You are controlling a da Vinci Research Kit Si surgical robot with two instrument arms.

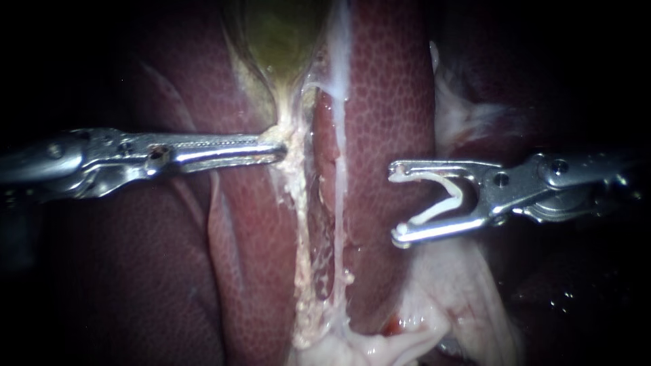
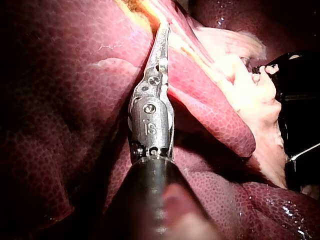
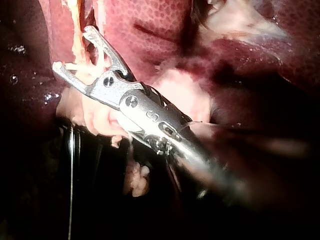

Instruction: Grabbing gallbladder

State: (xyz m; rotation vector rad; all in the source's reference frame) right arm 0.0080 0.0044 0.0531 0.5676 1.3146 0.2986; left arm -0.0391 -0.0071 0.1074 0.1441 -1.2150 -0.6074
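The left instrument (image 1: pixel 274 148) comes in level from the left, its long narrow jaws closed together on the pale neck where the gallbladder (image 1: pixel 281 34) tapers down. The gallbladder itself sits above that grip, a green-yellow sac running out of the top of the endoscope view, so the hold is at its lowest, thinnest part. That looks like a sensible place to take it: the neck is slim enough for the jaws to span, and a hold there would let the sac be drawn sideways off its bed. The left wrist view agrees, with the jaw tips buried in yellowish tissue at the edge of the liver (image 1: pixel 386 102).

Below the grip a ragged strip of fat (image 1: pixel 298 203) hangs straight down between two lobes of liver, with a thin white strand just beside it.

Further right, the right instrument (image 1: pixel 399 203) waits well apart from the neck, over liver and touching no tissue. Its jaws stand wide, and a white clip (image 1: pixel 427 177) is seated between them, one leg against each jaw. Standing back, it seems to wait, its mouth turned toward the strip
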